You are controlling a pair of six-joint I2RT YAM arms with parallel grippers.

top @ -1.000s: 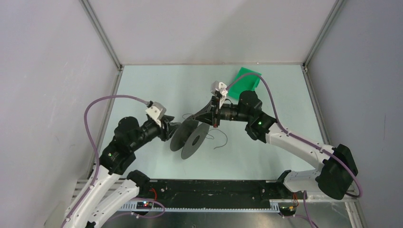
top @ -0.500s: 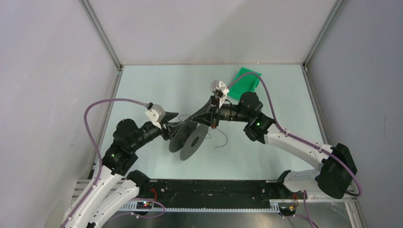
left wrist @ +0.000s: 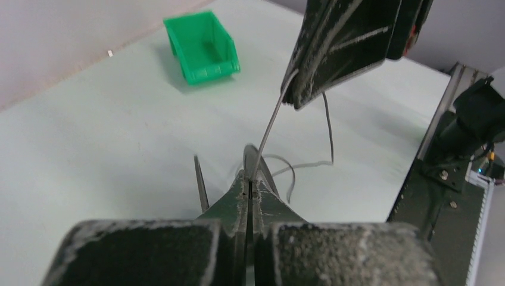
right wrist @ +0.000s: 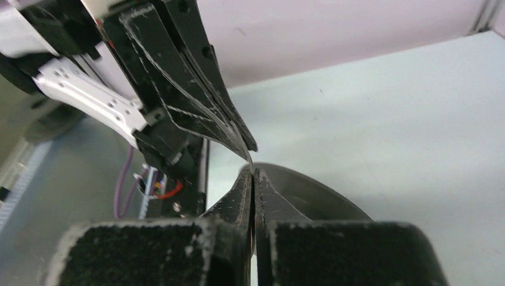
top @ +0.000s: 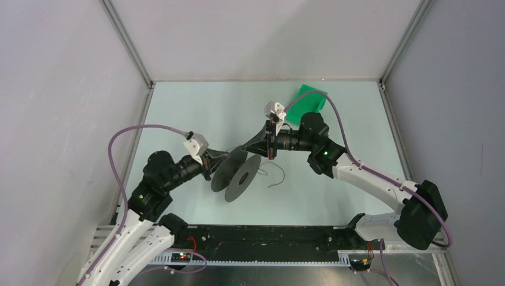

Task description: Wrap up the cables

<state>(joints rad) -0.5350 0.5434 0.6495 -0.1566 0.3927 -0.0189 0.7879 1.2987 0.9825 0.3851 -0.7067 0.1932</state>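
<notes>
The cable is a thin dark wire. One strand (left wrist: 271,122) runs taut from my right gripper (left wrist: 292,98) to my left gripper's tips; its loose end curls on the table (top: 275,176). The reel stands on edge, its two flanges edge-on in the left wrist view (left wrist: 199,179). My left gripper (top: 231,156) is shut at the top rim of one flange (left wrist: 250,180). My right gripper (top: 246,147) is shut on the cable (right wrist: 251,171), its tip almost touching the left gripper's tip (right wrist: 250,146), with the reel (right wrist: 321,190) just below.
A green bin (top: 309,101) sits at the back right of the table, also in the left wrist view (left wrist: 202,47). Grey walls with metal frame posts enclose the table. The black base rail (top: 268,238) runs along the near edge.
My left arm has moved only slightly. The right gripper and the loose cable end have barely moved.
</notes>
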